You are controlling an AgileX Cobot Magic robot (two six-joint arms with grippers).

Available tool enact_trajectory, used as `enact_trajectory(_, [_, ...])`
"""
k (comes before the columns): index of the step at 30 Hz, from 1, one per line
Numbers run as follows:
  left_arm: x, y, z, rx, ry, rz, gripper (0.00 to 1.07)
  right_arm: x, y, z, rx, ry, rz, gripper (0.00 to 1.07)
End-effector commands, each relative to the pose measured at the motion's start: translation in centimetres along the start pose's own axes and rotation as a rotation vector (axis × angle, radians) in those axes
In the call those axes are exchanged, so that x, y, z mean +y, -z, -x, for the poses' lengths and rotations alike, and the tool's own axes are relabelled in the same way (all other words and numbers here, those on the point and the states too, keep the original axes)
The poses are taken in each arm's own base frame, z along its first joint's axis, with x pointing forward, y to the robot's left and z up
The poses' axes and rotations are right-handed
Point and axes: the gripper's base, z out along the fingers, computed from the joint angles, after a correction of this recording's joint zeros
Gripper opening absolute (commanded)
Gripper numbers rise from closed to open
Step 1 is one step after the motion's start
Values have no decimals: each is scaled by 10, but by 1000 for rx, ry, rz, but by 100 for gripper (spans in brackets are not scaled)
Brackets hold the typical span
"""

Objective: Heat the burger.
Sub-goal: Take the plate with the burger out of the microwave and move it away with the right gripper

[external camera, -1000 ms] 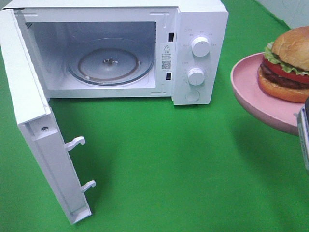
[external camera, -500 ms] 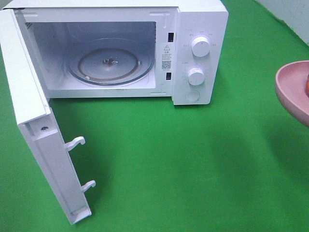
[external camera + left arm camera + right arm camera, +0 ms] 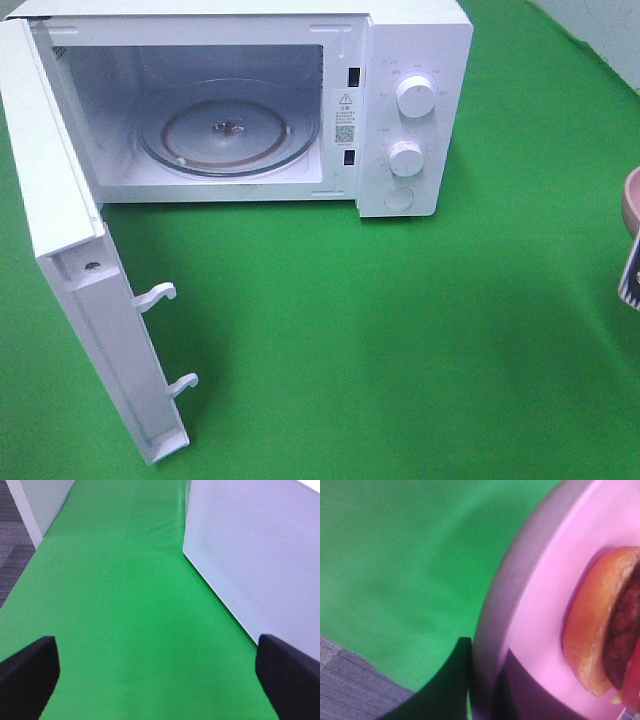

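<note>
Since a moment ago I've carried the plate point(image 3: 540, 605) well right of the microwave point(image 3: 240, 100); my right pincer point(image 3: 485, 690) pinches its rim so the burger point(image 3: 605, 625) rides flat; my left pincer point(image 3: 160, 675) gapes wide, empty.

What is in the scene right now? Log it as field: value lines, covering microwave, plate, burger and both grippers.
microwave: on the green cloth, cavity holds only the glass turntable
door: swung wide open
plate: pink, lifted, rim pinched by the right gripper; only its edge shows at the right border of the high view
burger: on the plate, not in the microwave
left gripper: open, holding nothing, beside the door's outer face
</note>
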Motion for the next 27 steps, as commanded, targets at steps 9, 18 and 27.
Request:
enact_trajectory(9, [0, 0, 0, -11, -2, 1, 100, -26, 6, 29, 104, -204, -135, 0])
enact_trajectory(18, [0, 0, 0, -11, -2, 1, 100, -19, -9, 48, 172, -284, -137, 0])
enact_trajectory(27, [0, 0, 0, -11, -2, 1, 100, -12, -20, 56, 215, -328, -145, 0])
